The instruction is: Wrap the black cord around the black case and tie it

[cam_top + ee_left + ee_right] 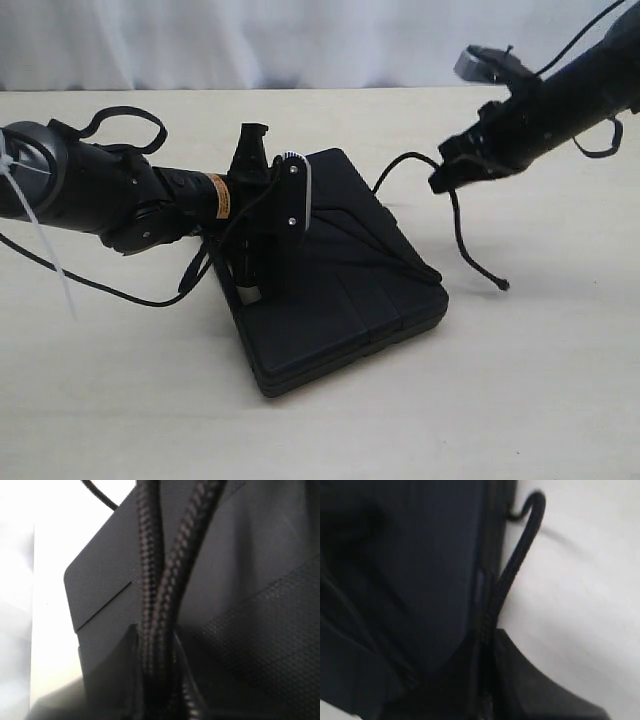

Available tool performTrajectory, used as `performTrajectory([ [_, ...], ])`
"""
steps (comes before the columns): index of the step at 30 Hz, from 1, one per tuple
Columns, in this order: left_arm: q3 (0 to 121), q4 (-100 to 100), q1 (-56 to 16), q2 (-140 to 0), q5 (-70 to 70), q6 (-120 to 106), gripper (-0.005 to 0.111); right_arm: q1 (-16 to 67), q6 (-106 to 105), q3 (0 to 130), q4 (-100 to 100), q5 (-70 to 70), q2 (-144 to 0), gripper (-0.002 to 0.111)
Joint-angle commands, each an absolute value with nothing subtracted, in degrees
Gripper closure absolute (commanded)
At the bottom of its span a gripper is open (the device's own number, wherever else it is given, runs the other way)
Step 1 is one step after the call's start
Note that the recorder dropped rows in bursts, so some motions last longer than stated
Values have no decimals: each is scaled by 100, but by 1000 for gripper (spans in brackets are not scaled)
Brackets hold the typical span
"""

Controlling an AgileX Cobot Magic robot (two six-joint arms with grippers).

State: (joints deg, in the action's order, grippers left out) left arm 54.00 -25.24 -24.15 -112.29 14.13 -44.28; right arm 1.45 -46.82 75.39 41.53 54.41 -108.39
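Observation:
The black case (345,290) lies flat in the middle of the table. The black cord (385,250) crosses its top to the near right corner. My left gripper (250,275) points down at the case's left edge, shut on two strands of the cord (157,580) that run over the case (240,555). My right gripper (440,182) hovers above the table to the right of the case, shut on the cord (517,565). From it one strand curves back to the case and a loose end (500,284) hangs to the table. The case (420,555) fills much of the right wrist view.
The tan table (520,400) stretches round the case, with a white curtain (300,40) behind it. Thin robot cables (100,285) trail on the table under the left arm, and a white tie (45,250) hangs from that arm.

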Motion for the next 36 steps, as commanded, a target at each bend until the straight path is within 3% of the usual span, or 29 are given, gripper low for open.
performTrajectory([
  [1, 5364, -2766, -2430, -11273, 1386, -4360, 107, 132, -5283, 7529, 5767, 5256, -10585, 104],
  [13, 5364, -2908, -2466, -11273, 891, -4360, 107, 145, -6818, 7529, 8930, 6465, -10597, 104],
  [36, 5364, -2743, -2466, -11273, 1642, -4304, 107, 145, -6410, 7491, 9562, 6996, -10597, 104],
])
